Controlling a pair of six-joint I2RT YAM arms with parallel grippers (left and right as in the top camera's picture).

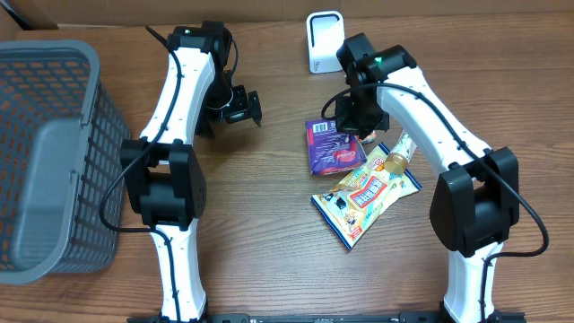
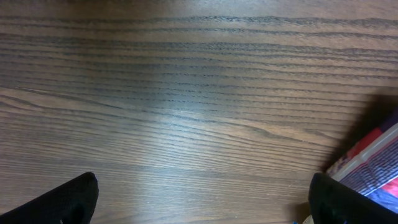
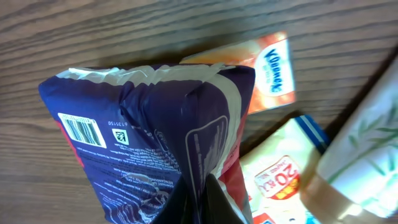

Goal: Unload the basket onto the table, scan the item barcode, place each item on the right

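Observation:
A dark purple snack bag (image 1: 330,148) lies on the wooden table in the middle. My right gripper (image 1: 361,126) is at its far right edge. In the right wrist view this gripper (image 3: 200,190) is shut on a fold of the purple bag (image 3: 143,130), whose white barcode (image 3: 82,129) faces the camera at the left. The white scanner (image 1: 325,40) stands at the back of the table. Left of the bag, my left gripper (image 1: 238,106) is open; the left wrist view shows it (image 2: 205,205) over bare wood, with the bag's edge (image 2: 373,162) at the right.
A yellow snack pack (image 1: 363,199) and a pale tube (image 1: 397,154) lie right of the purple bag. An orange tissue pack (image 3: 267,74) lies beyond the bag. A grey plastic bin (image 1: 54,152) fills the left side of the table.

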